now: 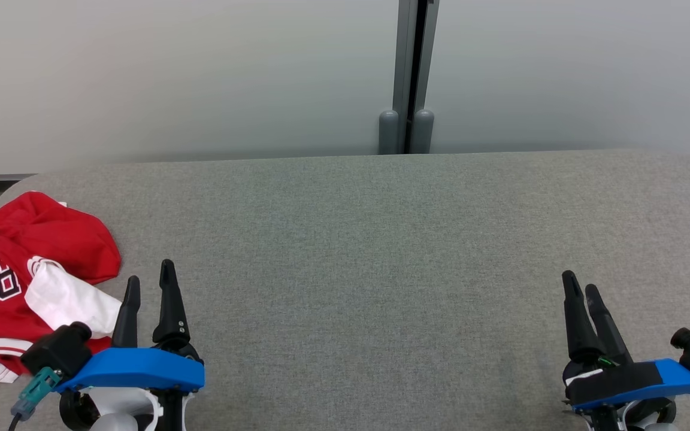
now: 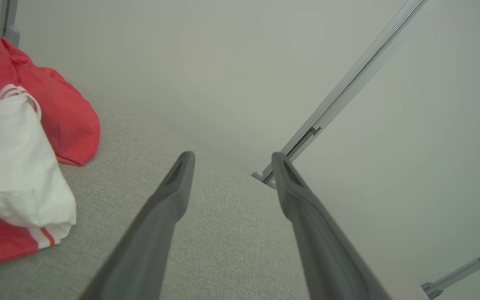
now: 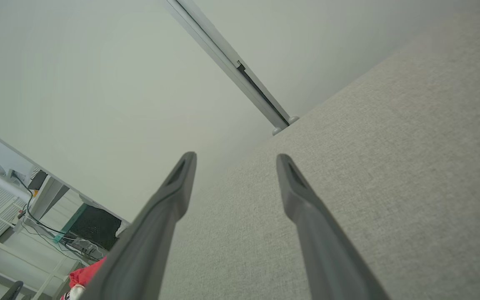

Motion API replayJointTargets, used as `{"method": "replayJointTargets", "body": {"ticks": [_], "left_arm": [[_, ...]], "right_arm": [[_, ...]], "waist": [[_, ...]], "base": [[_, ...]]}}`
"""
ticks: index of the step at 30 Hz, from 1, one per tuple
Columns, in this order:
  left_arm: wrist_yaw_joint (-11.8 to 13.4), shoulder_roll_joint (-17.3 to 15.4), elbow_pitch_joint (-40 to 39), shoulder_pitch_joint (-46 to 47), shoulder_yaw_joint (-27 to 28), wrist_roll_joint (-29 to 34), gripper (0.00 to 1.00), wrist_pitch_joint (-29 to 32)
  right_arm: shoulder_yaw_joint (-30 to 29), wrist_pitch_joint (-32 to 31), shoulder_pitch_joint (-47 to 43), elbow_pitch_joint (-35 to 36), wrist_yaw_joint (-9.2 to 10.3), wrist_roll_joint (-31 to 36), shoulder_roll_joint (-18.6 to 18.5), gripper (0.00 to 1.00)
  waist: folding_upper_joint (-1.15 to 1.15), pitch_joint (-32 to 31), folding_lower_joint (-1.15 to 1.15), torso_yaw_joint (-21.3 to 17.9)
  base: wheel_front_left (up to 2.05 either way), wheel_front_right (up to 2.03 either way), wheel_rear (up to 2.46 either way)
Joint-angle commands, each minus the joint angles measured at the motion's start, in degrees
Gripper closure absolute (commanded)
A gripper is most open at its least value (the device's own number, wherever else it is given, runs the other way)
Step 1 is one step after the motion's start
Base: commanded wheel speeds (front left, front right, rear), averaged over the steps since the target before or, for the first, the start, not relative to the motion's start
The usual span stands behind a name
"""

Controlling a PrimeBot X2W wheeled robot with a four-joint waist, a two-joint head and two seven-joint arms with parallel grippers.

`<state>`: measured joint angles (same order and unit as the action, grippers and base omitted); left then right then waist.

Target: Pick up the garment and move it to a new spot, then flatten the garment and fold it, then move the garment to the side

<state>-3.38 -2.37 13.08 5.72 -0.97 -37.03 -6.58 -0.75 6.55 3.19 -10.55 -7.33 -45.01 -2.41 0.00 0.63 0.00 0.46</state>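
Note:
The garment [image 1: 27, 281] is a red jersey with white trim and black-and-white lettering, lying crumpled at the left edge of the grey fabric surface [image 1: 369, 251]. In the left wrist view the garment [image 2: 23, 137] lies to the left of my fingers, apart from them. A small red bit of the garment [image 3: 86, 275] shows low in the right wrist view. My left gripper [image 1: 150, 278] stands open just right of the garment, nothing between its fingers. My right gripper [image 1: 581, 282] stands open at the lower right, far from the garment, holding nothing.
A pale wall [image 1: 201, 72] with a grey vertical post [image 1: 408, 78] runs behind the surface. Past the left end of the surface, the right wrist view shows shelving and cables [image 3: 27, 212].

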Motion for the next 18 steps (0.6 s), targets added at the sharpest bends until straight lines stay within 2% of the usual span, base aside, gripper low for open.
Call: {"method": "replayJointTargets", "body": {"ticks": [1,18], "left_arm": [[0.2,-0.5,-0.4,1.5,-0.2,1.5,0.00,-0.4],[2.8,-1.3,1.5,1.8,-1.1,13.3,0.00,-3.1]], "right_arm": [[0.1,0.5,0.2,0.8,-0.15,1.2,-0.4,0.00],[0.2,3.1,0.0,0.3,-0.15,13.5,-0.5,0.00]], "waist": [[0.00,0.0,0.00,0.0],[0.00,0.1,0.00,0.1]], "base": [[0.00,0.00,0.00],[0.00,0.00,0.00]]}}
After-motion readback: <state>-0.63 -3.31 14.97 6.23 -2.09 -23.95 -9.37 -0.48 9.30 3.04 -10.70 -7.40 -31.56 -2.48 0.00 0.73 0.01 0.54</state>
